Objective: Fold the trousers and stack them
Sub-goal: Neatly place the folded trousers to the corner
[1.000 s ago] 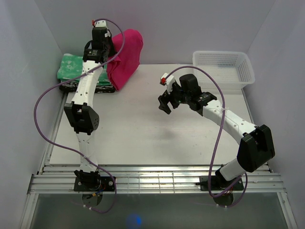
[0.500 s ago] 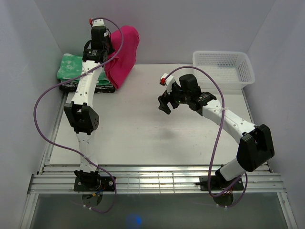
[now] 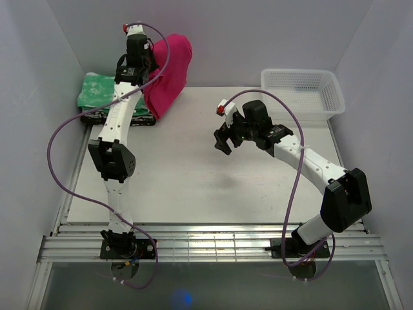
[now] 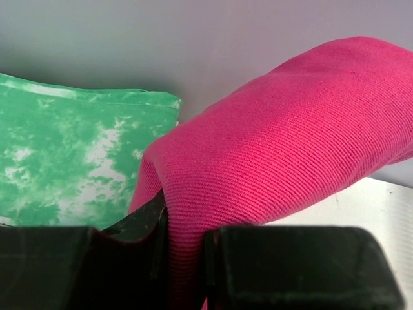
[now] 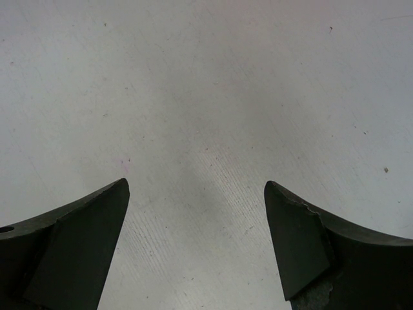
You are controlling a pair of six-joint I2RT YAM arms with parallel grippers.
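Note:
The magenta-pink trousers (image 3: 169,74) hang bunched and lifted off the table at the back left, against the rear wall. My left gripper (image 3: 146,67) is shut on a fold of them. In the left wrist view the pink cloth (image 4: 284,135) is pinched between the two black fingers of that gripper (image 4: 186,232) and bulges up to the right. My right gripper (image 3: 222,139) hovers over the middle of the table, apart from the trousers. It is open, and only bare tabletop shows between its fingertips (image 5: 197,194).
A folded green-and-white mottled cloth (image 3: 97,90) lies at the back left, just left of the trousers, on a dark flat thing (image 3: 139,120); the left wrist view shows the cloth (image 4: 71,161) too. A white mesh basket (image 3: 300,72) stands at the back right.
The left gripper and the hanging trousers swayed a little to the left and back again. The right arm has not moved.

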